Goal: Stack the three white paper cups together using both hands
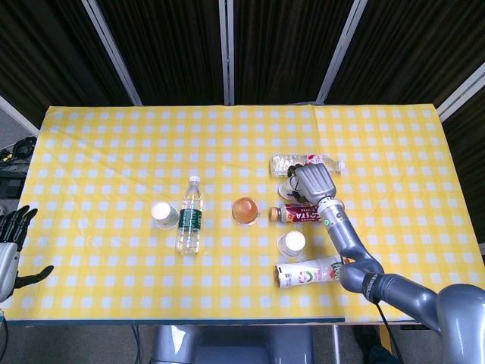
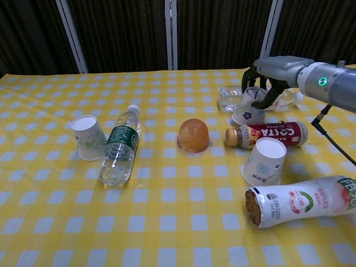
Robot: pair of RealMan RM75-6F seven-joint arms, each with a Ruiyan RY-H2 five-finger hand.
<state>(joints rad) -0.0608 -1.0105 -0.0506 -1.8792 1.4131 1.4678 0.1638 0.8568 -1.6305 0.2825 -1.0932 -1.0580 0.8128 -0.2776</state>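
Three white paper cups are on the yellow checked table. One cup point(image 1: 163, 214) point(image 2: 88, 137) stands upside down at the left, beside a water bottle. A second cup point(image 1: 291, 243) point(image 2: 265, 161) stands upside down right of centre. The third cup point(image 1: 289, 189) point(image 2: 247, 113) stands further back under my right hand point(image 1: 314, 182) point(image 2: 268, 71), whose fingers curl down around its rim and grip it. My left hand point(image 1: 11, 244) hangs off the table's front left corner, fingers spread and holding nothing. It appears only in the head view.
A green-label water bottle point(image 2: 119, 147) lies at the left and an orange jelly cup point(image 2: 193, 135) sits mid-table. A Costa bottle point(image 2: 267, 134) lies between the two right cups. A clear bottle point(image 2: 231, 99) lies behind the held cup, a white drink bottle point(image 2: 300, 200) near the front edge.
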